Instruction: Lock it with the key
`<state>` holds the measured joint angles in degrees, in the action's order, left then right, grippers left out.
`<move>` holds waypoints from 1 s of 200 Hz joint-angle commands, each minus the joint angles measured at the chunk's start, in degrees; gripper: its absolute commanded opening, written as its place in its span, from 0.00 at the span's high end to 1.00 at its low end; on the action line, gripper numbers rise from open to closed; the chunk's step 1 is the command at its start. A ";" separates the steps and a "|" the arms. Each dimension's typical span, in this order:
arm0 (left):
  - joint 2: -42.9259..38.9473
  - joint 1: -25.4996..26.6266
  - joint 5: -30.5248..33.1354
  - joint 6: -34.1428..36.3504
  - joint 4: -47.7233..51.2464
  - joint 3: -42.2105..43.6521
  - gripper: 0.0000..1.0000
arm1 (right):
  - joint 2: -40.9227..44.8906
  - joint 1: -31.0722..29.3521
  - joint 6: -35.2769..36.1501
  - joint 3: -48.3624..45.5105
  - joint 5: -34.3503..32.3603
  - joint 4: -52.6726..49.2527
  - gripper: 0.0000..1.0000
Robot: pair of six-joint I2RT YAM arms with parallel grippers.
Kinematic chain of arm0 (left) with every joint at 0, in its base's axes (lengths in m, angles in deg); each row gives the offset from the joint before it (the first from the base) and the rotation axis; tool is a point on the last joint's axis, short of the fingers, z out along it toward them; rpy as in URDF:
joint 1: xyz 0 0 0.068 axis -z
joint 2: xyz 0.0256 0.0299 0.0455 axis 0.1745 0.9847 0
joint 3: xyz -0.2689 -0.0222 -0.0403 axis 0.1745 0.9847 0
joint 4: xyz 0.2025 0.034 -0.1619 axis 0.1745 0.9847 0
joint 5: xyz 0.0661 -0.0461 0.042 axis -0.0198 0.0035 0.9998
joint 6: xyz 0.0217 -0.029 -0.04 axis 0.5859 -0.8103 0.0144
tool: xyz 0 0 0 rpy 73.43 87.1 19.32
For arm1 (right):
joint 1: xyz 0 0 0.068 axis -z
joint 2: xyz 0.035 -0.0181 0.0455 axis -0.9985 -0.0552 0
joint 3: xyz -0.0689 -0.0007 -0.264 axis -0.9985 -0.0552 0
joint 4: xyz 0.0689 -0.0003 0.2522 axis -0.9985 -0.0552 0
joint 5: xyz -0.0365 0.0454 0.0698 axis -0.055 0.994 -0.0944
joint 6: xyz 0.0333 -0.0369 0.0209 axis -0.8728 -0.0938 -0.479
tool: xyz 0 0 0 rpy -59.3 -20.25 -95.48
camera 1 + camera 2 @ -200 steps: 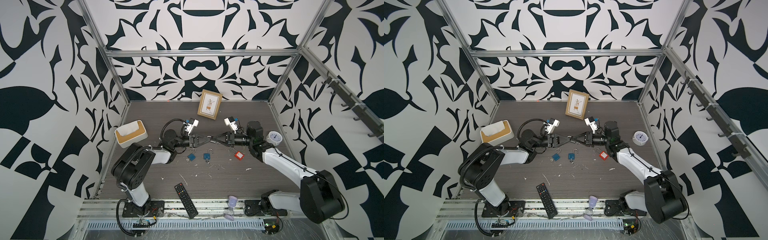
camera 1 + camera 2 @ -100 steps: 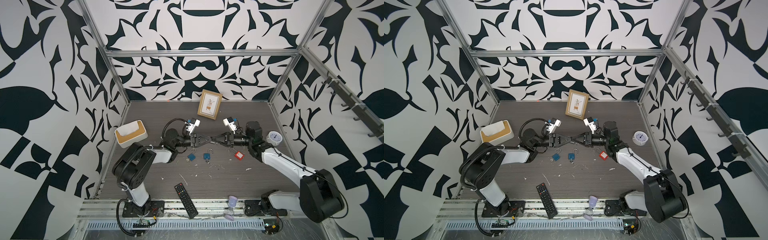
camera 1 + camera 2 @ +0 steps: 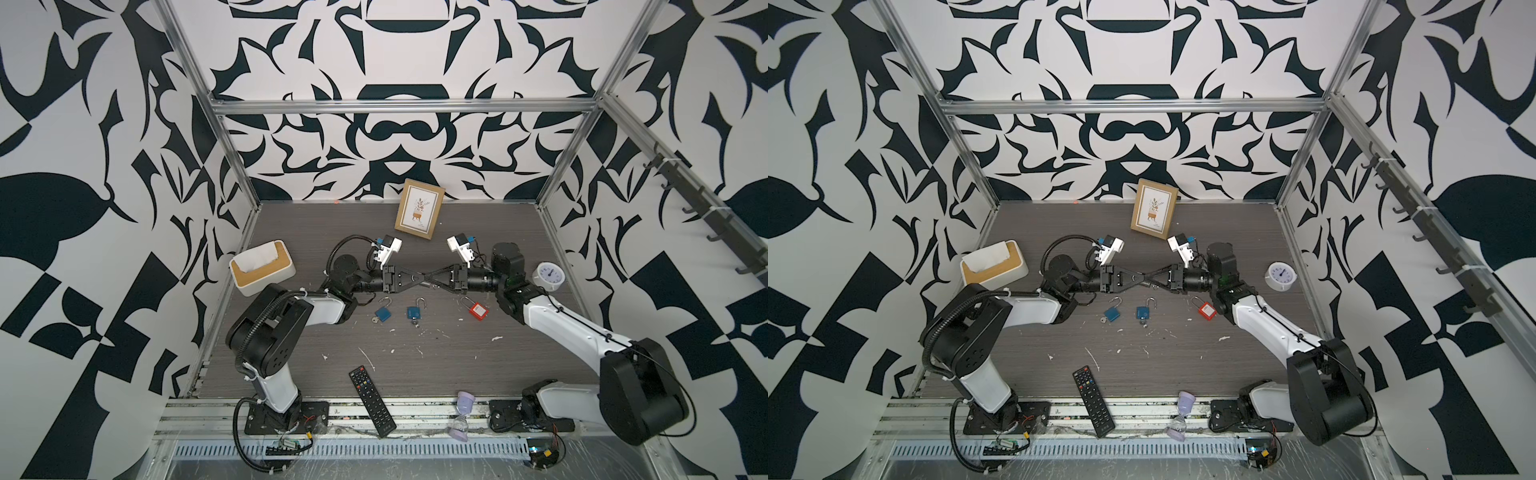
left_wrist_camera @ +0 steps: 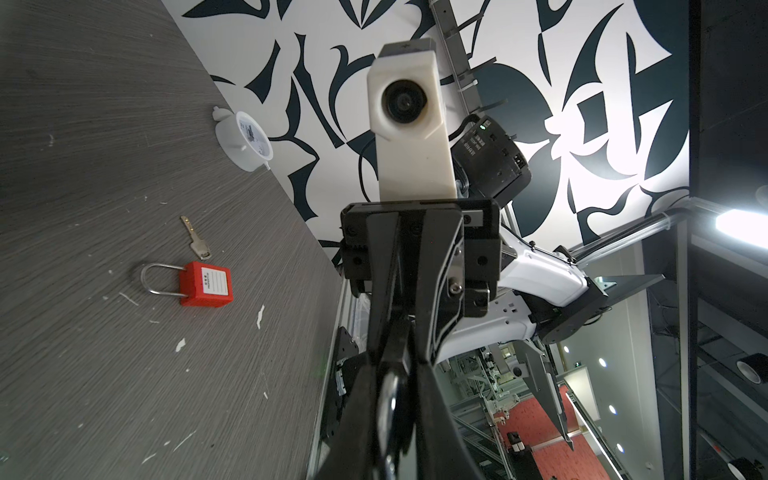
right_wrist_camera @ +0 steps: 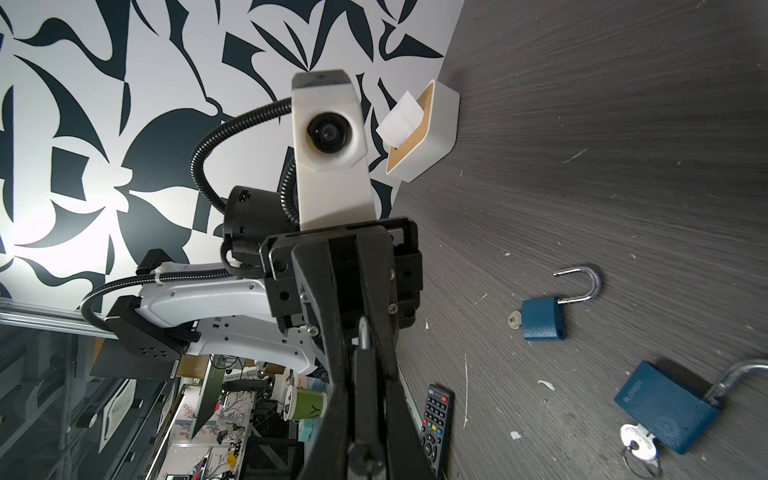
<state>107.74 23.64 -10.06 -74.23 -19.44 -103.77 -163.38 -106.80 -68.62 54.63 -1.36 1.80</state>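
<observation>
Left wrist view: the left end effector (image 4: pixel 395 362) is clenched on the bright metal blade of a key (image 4: pixel 390 395). The right end effector (image 4: pixel 400 332) meets it tip to tip, its black fingers pinched on the key's darker end, as far as I can tell. Both hang above the bench (image 4: pixel 104 124), a grey wood-grain surface littered with white scraps.

On it lies a red padlock (image 4: pixel 205 284) with a plastic body and a steel shackle pushed home. Its white label carries printed lines too small to read. A flat, silvery loose key (image 4: pixel 196 239) lies just beside it, and a round white clock (image 4: pixel 245 143) stands near the wall.

The right wrist view shows two textured metal padlocks with their shackles swung open. The nearer blue padlock (image 5: pixel 665 409) bears raised lettering I cannot make out and has a ringed key (image 5: pixel 638 441) in its base. The farther blue padlock (image 5: pixel 542 318) has a small key (image 5: pixel 514 320) in its base. A black remote (image 5: pixel 436 419) and a white, wood-topped tissue box (image 5: pixel 424 133) lie well apart.
</observation>
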 commanded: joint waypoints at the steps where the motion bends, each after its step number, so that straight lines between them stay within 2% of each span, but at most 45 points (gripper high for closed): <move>1: 0.80 1.64 0.05 0.72 -2.14 -1.07 1.00 | 1.64 -0.35 1.58 1.04 -6.16 -2.02 0.73; 15: 0.38 1.51 0.91 0.61 -2.45 -0.60 1.00 | 4.07 1.22 2.03 0.29 -10.23 -4.13 0.59; 25: -0.03 1.32 1.41 0.41 -2.45 -0.37 1.00 | 6.33 2.30 2.52 -0.54 -11.91 -4.92 0.53; 53: -0.86 1.02 1.66 -0.48 -2.62 -0.70 1.00 | 11.12 3.18 7.10 -1.11 -14.05 -10.59 0.49; 105: -1.04 1.03 1.75 -1.11 -2.71 -0.65 1.00 | 12.65 3.18 5.98 -3.30 -11.28 -8.82 0.66; 149: -0.79 1.03 2.11 -1.31 -3.15 -0.56 1.00 | 11.98 3.18 4.99 -4.18 -9.20 -7.53 0.71; 200: -0.08 1.07 2.54 -1.40 -3.57 -0.52 1.00 | 12.28 3.09 1.78 -6.76 -7.23 -2.07 0.72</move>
<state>107.82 24.63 -7.83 -75.14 -19.53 -103.77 -151.53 -103.48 -65.17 48.38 -10.67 -5.32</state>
